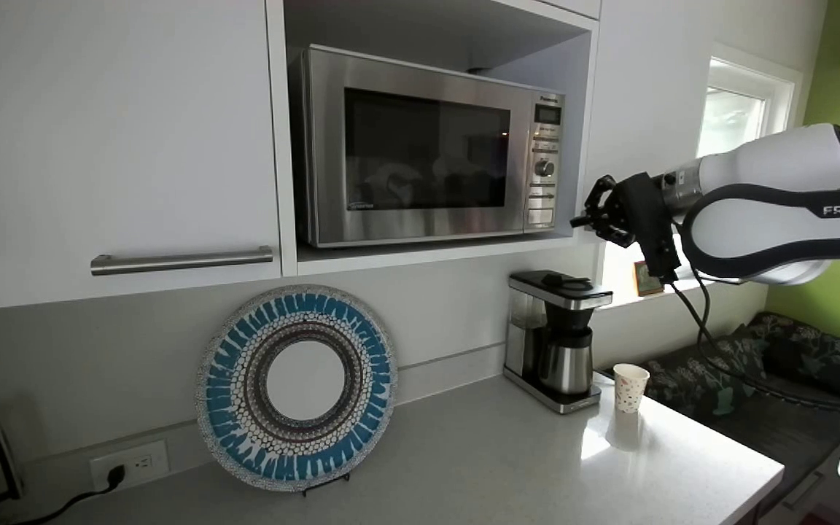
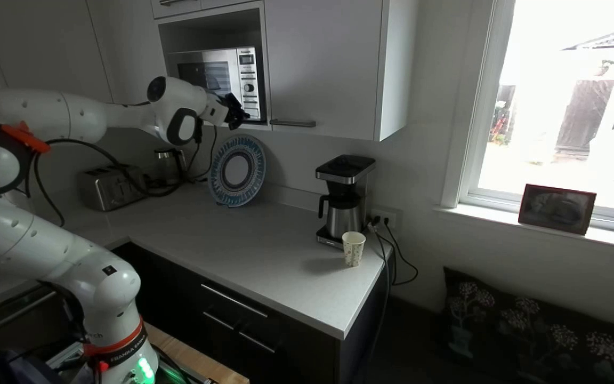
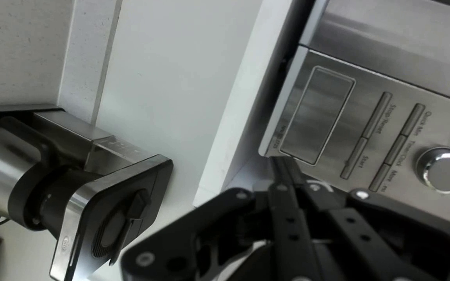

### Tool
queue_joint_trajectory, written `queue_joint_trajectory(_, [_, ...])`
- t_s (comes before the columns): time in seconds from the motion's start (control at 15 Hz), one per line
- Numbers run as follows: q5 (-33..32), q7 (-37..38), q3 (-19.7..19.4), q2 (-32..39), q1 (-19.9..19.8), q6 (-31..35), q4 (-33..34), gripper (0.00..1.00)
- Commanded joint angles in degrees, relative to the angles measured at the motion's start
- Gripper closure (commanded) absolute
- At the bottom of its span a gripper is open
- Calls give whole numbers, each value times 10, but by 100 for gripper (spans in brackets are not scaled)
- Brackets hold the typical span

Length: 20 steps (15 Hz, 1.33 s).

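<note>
Hovering near the control panel (image 3: 385, 125) of a stainless microwave (image 1: 427, 149), one black gripper (image 3: 286, 164), fingers (image 3: 285, 210) pressed together; the microwave seated in an open cabinet niche (image 1: 427, 257) over a pale counter (image 1: 493, 467), which bears a coffee maker (image 1: 566, 321), a speckled paper cup (image 1: 630, 388) beside it and a round blue-patterned disc (image 1: 297, 383).

A speckled cup (image 1: 631, 390) stands near a coffee maker (image 1: 566, 361) on the counter (image 1: 493, 459).
</note>
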Motion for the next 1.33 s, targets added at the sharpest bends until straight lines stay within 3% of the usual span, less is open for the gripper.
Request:
queue_joint_trajectory(0.0, [32, -49, -28, 27, 39, 39, 10, 100])
queue_joint_trajectory(0.27, [58, -99, -64, 52, 92, 63, 30, 100])
queue_joint_trajectory(0.8, [39, -132, -152, 79, 200, 56, 60, 100])
queue_joint_trajectory(0.87, [71, -141, -109, 71, 150, 53, 51, 99])
queue_joint_trajectory(0.93, [33, -117, -134, 72, 176, 56, 52, 99])
queue_joint_trajectory(1.27, [33, -121, -143, 76, 189, 56, 57, 99])
